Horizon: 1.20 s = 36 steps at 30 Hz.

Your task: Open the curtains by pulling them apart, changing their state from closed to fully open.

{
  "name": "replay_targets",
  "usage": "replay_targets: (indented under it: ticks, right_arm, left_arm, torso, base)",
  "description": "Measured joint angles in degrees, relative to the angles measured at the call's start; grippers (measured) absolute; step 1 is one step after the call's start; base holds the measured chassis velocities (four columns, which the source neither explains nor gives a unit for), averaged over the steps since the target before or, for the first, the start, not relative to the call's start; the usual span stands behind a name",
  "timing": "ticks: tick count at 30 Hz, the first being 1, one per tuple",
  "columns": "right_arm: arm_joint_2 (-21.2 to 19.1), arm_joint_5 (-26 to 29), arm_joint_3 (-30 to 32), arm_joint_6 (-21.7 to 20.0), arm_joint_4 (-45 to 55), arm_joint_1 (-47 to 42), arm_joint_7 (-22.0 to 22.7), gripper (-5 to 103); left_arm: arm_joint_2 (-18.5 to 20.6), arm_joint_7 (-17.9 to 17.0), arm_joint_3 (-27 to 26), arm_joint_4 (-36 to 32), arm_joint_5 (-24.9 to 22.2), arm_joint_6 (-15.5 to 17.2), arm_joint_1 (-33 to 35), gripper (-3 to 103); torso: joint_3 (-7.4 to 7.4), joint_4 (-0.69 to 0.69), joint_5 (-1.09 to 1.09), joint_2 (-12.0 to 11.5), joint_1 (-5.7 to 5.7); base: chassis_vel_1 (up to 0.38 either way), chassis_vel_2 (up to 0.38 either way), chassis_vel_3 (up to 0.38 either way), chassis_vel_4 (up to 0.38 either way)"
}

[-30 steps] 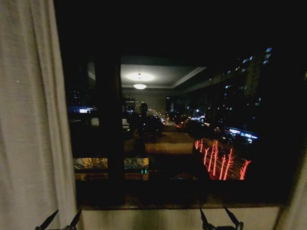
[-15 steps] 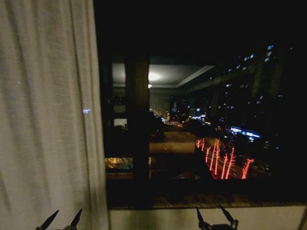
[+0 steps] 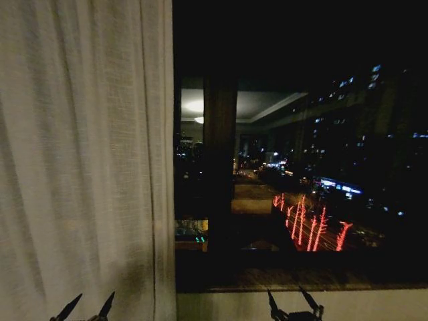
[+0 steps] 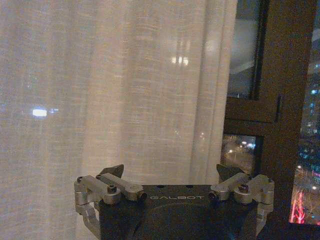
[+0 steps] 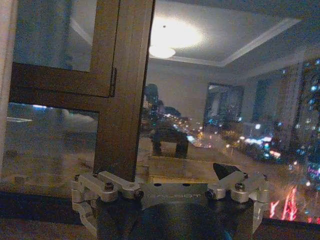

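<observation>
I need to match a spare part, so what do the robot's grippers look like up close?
Both match: the left gripper and right gripper have a dark body lettered GALBOT, silver metal linkage arms fixed with dark bolts, and black pointed fingertips. In the head view the fingers show as slim dark prongs.

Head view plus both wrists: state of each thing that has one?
sheer curtain panel: hanging loose beside the glass on the robot's left, held by neither tool.
window: uncovered to the right of that panel; dark frame post upright.
left tool: open, low in front of the panel, holding nothing.
right tool: open, low by the sill, holding nothing.
</observation>
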Motion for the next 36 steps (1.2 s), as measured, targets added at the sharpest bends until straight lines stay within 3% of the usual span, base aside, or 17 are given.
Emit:
replay_targets:
  ticks: [11,29,36]
  right_arm:
    - [0.0,1.4,-5.5,-1.2,-4.7,6.4,1.5,100]
    - [0.0,-7.2,-5.9,3.6,-4.7,3.7,-0.2,100]
    - [0.0,-8.0,-5.8,4.1,-4.9,3.6,-0.3,100]
  left_arm:
    - [-0.6,-0.1,1.0,-0.1,1.4,1.3,-1.5,100]
    - [-1.1,0.9,0.9,-1.4,1.8,0.1,0.9,100]
    - [-0.9,1.5,0.9,-1.5,1.8,-0.1,0.9,100]
  torso:
    - [0.0,0.01,-0.04,0.0,0.0]
    - [0.0,-0.01,-0.01,0.0,0.0]
    - [0.0,-0.01,-0.01,0.0,0.0]
  base:
    - [0.0,0.0,0.0,0.0]
    - [0.0,0.0,0.0,0.0]
    - [0.058,0.056,-0.066,-0.055]
